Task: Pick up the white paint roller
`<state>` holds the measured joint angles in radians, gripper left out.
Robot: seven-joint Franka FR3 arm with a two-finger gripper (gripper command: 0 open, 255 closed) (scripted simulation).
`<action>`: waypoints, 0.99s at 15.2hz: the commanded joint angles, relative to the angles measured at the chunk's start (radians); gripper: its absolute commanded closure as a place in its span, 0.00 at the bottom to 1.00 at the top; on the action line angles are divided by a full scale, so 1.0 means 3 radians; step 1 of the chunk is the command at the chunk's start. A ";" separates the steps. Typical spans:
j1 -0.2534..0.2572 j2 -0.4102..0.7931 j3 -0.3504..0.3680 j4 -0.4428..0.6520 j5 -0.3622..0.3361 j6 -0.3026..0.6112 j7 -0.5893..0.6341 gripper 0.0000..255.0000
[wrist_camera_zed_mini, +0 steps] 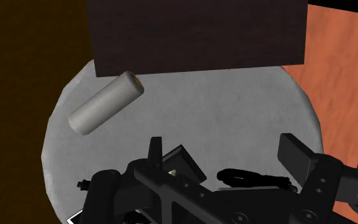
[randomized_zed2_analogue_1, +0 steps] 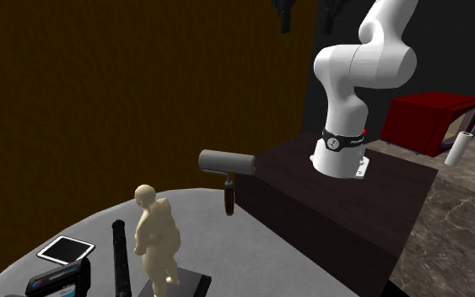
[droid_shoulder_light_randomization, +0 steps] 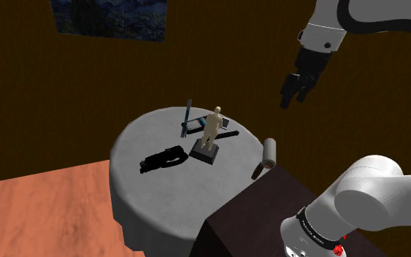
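Grey table [droid_shoulder_light_randomization: 149, 135]: paint roller [droid_shoulder_light_randomization: 269, 152] on edge, tool [droid_shoulder_light_randomization: 291, 93] well above, jaws apart.

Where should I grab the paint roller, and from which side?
Take the paint roller by its pale cylinder, clasped across its width, coming down from above. The cylinder lies level, propped up on its dark handle right beside the stand, so its top is the free side. The open gripper hangs above the table.
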<state>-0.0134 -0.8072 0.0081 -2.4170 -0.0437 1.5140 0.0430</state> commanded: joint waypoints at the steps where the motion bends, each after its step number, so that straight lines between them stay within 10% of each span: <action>1: 0.0000 0.0000 0.0000 0.0000 0.0000 0.0000 0.0000 0.00; 15: -0.0591 0.0746 -0.0139 -0.0890 -0.0367 0.1553 0.0746 0.00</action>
<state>-0.1792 -0.6061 -0.0335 -2.6636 -0.1466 1.9378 0.2430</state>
